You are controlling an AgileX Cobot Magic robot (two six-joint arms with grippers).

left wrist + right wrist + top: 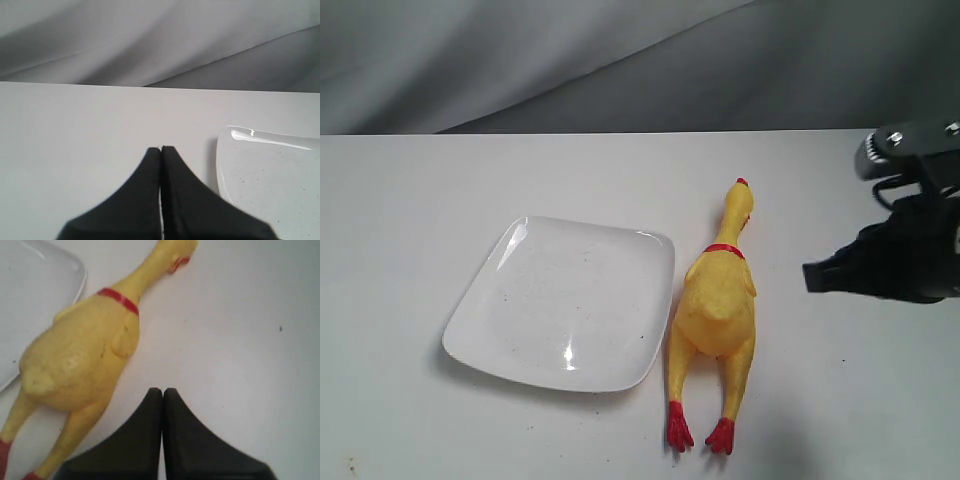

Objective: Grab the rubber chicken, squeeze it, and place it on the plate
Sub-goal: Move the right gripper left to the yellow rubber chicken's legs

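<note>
The yellow rubber chicken lies flat on the white table just right of the plate, head away from the camera, red feet toward it. The glossy white square plate is bare apart from dark specks. My right gripper hovers to the right of the chicken, jaws pressed together and holding nothing. In the right wrist view the chicken lies beside the shut gripper, apart from it. The left gripper is also shut and holds nothing, with the plate's corner beside it. The exterior view does not show the left gripper.
The white table stretches to a grey cloth backdrop behind. A few dark specks dot the table surface at the right.
</note>
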